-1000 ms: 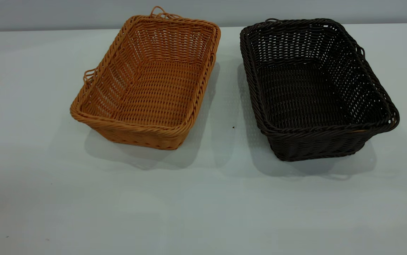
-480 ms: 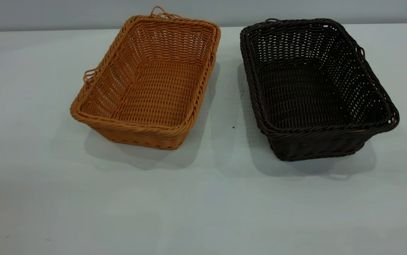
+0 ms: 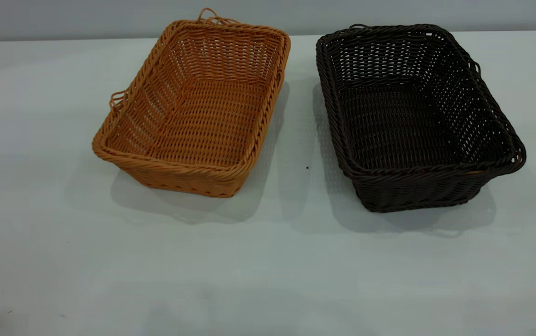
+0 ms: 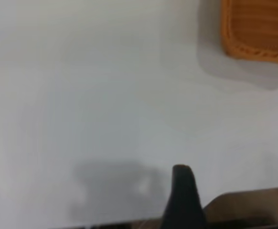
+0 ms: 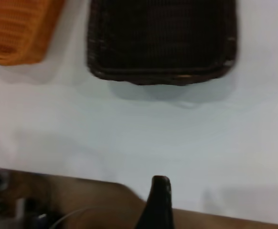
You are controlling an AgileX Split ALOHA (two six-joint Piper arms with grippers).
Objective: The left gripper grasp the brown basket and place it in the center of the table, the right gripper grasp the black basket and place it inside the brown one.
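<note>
White table (image 3: 268, 270) holds brown basket (image 3: 193, 112) beside black basket (image 3: 412, 116).

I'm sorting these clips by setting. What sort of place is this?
Probably a robot lab test bench: a bare white table against a plain wall, holding only a brown basket and a black basket.

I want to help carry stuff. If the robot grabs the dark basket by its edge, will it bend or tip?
The black basket is probably light: its woven sides are openwork with gaps. The thick braided rim looks fairly stiff, so it likely bends only a little. Grabbed at one edge, it would probably hang tilted, since it is long. Sitting on the table, its flat bottom should keep it from tipping.
</note>
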